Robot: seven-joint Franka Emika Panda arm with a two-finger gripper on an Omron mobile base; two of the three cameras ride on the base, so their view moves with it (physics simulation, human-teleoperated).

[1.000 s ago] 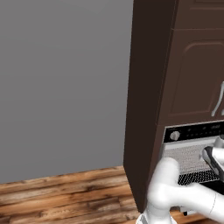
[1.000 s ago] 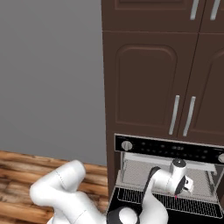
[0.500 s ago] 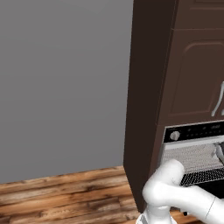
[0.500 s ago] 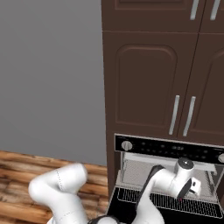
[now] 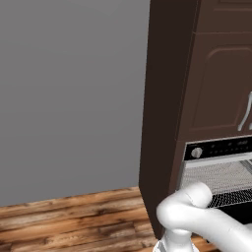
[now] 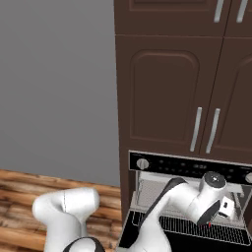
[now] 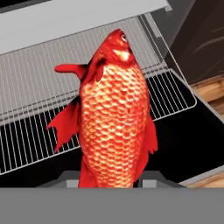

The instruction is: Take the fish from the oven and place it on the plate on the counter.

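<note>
The fish, red-orange and scaly, hangs head-up above the wire rack of the oven, with my gripper shut on its tail end. From the right base view the hand hovers in front of the open oven, below the black control panel, and a speck of the red fish shows under it. The oven's panel and silver knob also show in the left base view. The plate and the counter are out of view.
Tall dark brown cabinet doors with silver handles rise above the oven. The lowered oven door lies dark beneath the rack. A grey wall and wood floor lie to the left.
The hand has drifted right and slightly down in front of the oven cavity, carrying the fish, and has slid out of the left base view's right edge.
</note>
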